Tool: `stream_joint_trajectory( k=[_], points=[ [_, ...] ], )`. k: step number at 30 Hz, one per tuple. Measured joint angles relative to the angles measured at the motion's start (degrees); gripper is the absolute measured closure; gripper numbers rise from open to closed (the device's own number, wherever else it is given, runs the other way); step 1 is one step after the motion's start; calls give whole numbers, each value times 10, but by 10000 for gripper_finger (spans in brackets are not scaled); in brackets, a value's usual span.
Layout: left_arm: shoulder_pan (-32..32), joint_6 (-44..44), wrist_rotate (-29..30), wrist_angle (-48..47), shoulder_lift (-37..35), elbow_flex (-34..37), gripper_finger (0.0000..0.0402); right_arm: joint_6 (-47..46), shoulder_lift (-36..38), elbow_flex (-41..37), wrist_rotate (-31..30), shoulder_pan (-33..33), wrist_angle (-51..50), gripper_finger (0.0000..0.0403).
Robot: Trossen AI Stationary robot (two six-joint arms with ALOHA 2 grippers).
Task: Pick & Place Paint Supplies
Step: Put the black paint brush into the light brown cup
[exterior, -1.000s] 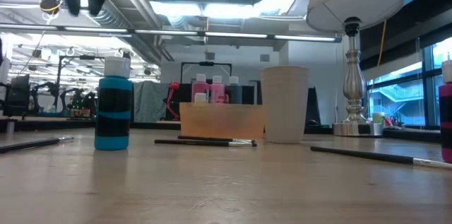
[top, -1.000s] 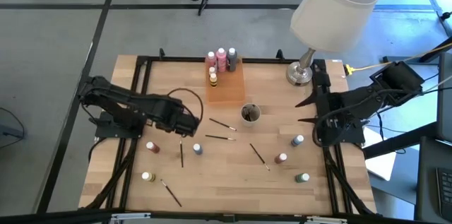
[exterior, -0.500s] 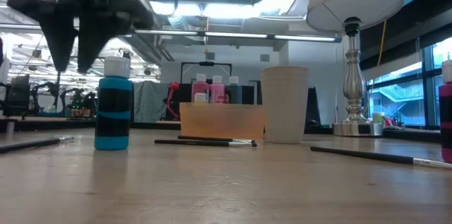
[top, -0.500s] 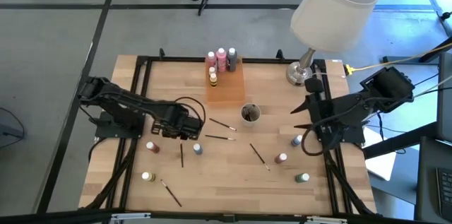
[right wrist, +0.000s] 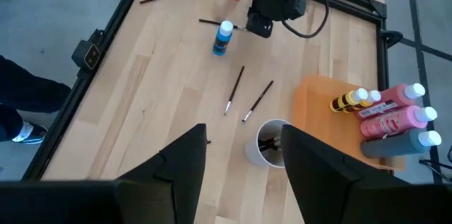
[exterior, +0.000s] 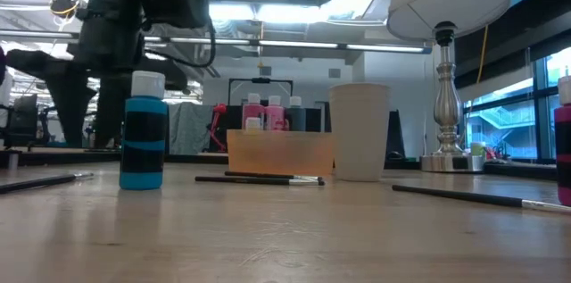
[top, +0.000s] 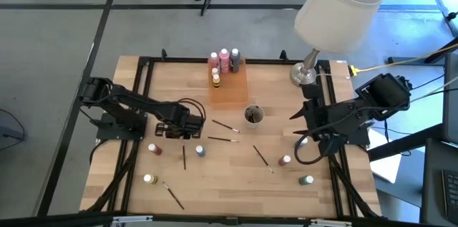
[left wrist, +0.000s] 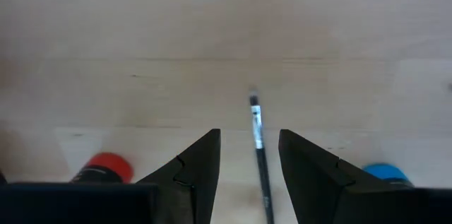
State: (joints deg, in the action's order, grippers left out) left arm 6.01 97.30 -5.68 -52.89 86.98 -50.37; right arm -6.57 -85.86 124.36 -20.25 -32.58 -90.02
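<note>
With my left gripper (left wrist: 249,159) spread astride the paintbrush (left wrist: 259,155), I feared its fingers might, seemingly, knock the blue bottle (left wrist: 385,173) just beside.

A robotics lab or workshop is showing here: a wooden table (top: 236,173) is sitting inside a black metal frame (top: 143,76) on grey concrete floor. At the low view's upper centre, exposed ducts and strip lights (exterior: 268,11) are running overhead; at far left, other robot rigs (exterior: 53,122) are standing.
</note>
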Motion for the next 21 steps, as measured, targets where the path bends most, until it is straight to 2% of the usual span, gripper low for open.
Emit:
stream_joint_trajectory(
  k=[7, 13, 21],
  points=[
    [0, 5, 8, 47, 0, 7, 261, 0, 0, 0, 0, 0, 0, 216],
    [6, 5, 10, 40, 0, 7, 261, 0, 0, 0, 0, 0, 0, 216],
    [7, 24, 11, 70, 0, 42, 261, 0, 0, 0, 15, 0, 0, 216]
  ],
)
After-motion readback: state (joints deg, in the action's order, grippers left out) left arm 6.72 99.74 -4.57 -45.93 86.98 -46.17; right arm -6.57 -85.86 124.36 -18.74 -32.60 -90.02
